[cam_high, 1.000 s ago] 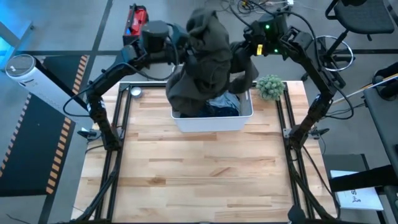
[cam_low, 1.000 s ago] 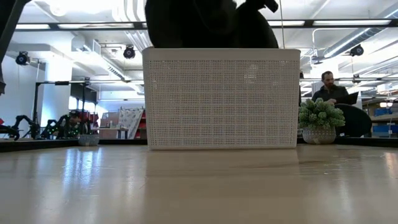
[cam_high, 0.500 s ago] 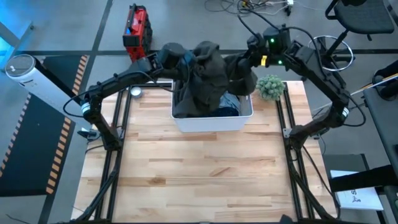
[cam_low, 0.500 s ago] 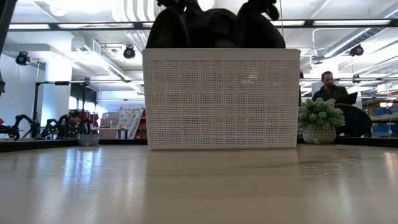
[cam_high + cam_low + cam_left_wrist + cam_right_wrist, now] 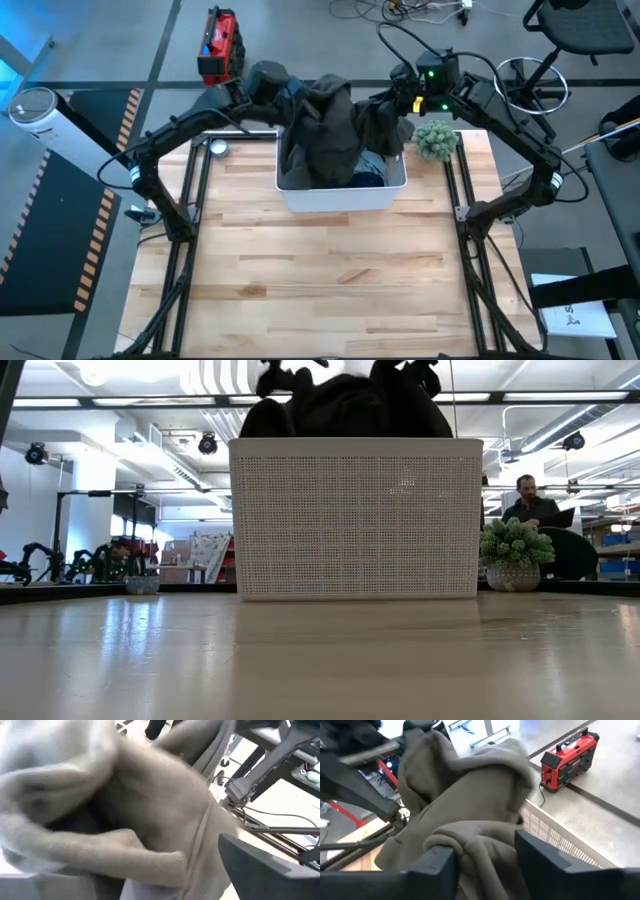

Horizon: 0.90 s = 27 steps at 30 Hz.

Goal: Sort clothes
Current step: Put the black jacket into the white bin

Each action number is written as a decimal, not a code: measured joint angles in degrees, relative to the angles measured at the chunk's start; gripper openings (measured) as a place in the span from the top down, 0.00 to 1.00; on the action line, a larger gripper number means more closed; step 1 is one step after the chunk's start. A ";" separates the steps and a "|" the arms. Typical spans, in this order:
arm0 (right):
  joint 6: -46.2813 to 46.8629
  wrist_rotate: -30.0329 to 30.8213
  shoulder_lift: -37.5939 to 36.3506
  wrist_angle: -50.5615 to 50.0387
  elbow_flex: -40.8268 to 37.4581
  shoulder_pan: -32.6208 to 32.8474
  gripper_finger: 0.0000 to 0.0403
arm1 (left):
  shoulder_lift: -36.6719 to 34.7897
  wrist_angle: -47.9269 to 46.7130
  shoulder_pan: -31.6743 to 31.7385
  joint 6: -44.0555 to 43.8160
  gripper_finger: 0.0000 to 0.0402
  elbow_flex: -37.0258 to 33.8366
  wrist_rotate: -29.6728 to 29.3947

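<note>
High view: the olive-grey top (image 5: 322, 130), raised a second ago, is now lowered onto the far-centre basket (image 5: 340, 195). Left gripper (image 5: 283, 92) jaws are parted; right gripper (image 5: 392, 102) jaws are apart around a fold. Release is judged underway.

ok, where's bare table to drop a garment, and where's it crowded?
Free: the wooden table in front of the white basket, and the strip left of it, save a small round object. Crowded: the far edge, where both grippers, left and right, meet the olive-grey top over the basket, with the potted plant right.
</note>
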 joint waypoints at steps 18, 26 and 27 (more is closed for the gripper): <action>-0.27 -0.18 10.25 4.10 0.00 5.33 0.61 | -3.71 -12.43 -0.01 1.55 0.31 19.23 -5.03; -1.07 -3.70 12.26 -2.33 0.40 5.35 0.65 | -7.78 -12.97 -0.01 1.42 0.33 19.07 -6.55; -1.40 -3.94 11.74 -2.24 0.54 5.62 0.62 | -8.37 -12.97 -0.01 1.42 0.33 19.07 -6.99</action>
